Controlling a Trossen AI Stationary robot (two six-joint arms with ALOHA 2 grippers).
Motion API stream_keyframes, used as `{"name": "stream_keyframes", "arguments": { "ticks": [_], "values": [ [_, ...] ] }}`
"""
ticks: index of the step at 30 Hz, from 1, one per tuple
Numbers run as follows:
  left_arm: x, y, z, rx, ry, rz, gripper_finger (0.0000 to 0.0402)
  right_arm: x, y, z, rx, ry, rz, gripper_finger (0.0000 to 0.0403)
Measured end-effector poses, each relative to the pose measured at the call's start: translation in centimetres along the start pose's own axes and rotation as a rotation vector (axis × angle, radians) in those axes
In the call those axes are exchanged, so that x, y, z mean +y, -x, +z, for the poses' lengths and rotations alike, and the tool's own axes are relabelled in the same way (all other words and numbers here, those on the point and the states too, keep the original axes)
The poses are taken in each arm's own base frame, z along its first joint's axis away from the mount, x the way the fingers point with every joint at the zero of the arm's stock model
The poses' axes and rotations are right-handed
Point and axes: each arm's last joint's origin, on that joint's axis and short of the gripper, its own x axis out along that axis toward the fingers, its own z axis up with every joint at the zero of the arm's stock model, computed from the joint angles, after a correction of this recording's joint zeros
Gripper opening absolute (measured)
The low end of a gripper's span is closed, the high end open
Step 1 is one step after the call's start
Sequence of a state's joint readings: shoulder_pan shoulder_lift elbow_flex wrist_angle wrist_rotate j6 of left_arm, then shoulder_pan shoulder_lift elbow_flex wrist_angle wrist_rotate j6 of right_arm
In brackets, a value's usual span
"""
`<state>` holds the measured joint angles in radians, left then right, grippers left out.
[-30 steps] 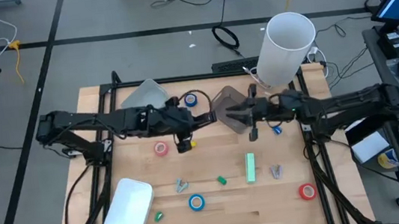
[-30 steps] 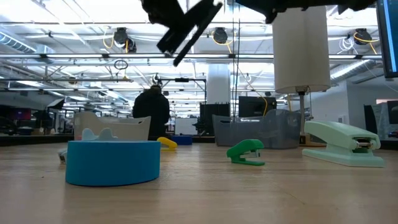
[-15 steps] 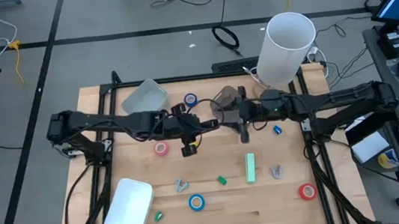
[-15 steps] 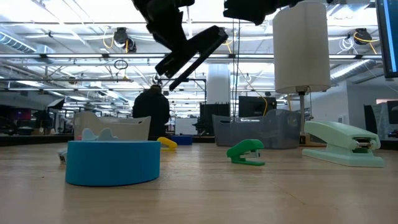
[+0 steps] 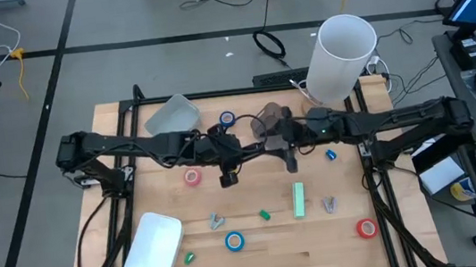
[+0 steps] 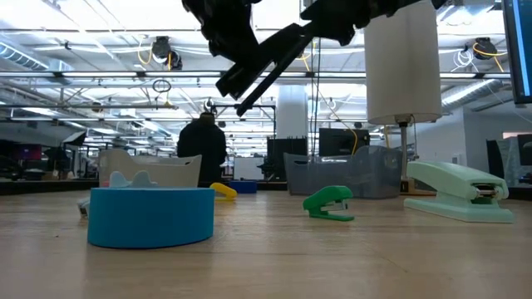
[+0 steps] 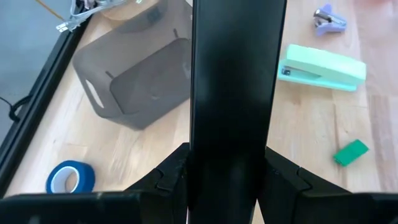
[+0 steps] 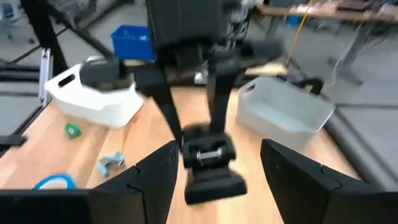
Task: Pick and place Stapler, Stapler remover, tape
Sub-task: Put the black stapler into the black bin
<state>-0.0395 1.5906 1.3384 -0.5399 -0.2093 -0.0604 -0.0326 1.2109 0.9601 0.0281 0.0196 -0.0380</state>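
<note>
High view: the left pincer (image 5: pixel 223 158) is over the middle of the bench (image 5: pixel 164 196), clamped on a black stapler (image 5: pixel 228 178); the right pincer (image 5: pixel 277 143) is just beside it, next to a grey bin (image 5: pixel 265 120). A mint stapler (image 5: pixel 299 200) lies flat on the bench nearer the front edge, between a green block (image 5: pixel 264 213) and a staple remover (image 5: pixel 329 203). A blue tape roll (image 5: pixel 234 240) lies near the front, a red tape roll (image 5: pixel 193 176) lies under the left arm, and another red roll (image 5: pixel 365 227) lies at the front right. Low view: the black stapler (image 6: pixel 270 56) hangs tilted well above the bench, with the left pincer (image 6: pixel 220 25) on it; the blue tape roll (image 6: pixel 151 216) and the mint stapler (image 6: pixel 461 193) rest on the wood. Left wrist view: the black stapler (image 7: pixel 233 93) fills the gap between the fingers; below lie the grey bin (image 7: pixel 134 81), a blue tape roll (image 7: pixel 69 179) and the mint stapler (image 7: pixel 322 67). Right wrist view: the right pincer (image 8: pixel 217 152) has its fingers (image 8: pixel 149 180) apart, touching nothing, with the black stapler (image 8: pixel 211 165) just ahead of them.
</note>
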Motion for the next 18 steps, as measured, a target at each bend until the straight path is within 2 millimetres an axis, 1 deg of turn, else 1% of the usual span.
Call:
{"name": "stream_keyframes", "arguments": {
  "ticks": [4, 12, 15, 18],
  "values": [
    [0.0, 0.0, 0.0, 0.004, 0.004, 0.000, 0.0137, 0.2, -1.2, 0.2, 0.066, 0.039, 0.006, 0.0224],
    [0.0, 0.0, -0.5, 0.048, 0.030, 0.004, 0.0137, 0.2, -3.0, 1.9, 0.162, 0.136, 0.019, 0.0224],
    [0.0, 0.0, -0.5, 0.046, 0.042, 0.004, 0.0137, 0.2, -3.6, 1.9, 0.188, 0.138, 0.021, 0.0224],
    [0.0, 0.0, -0.4, 0.037, 0.046, 0.003, 0.0137, 0.0, -4.3, 1.4, 0.208, 0.135, 0.018, 0.0224]
  ]
}}
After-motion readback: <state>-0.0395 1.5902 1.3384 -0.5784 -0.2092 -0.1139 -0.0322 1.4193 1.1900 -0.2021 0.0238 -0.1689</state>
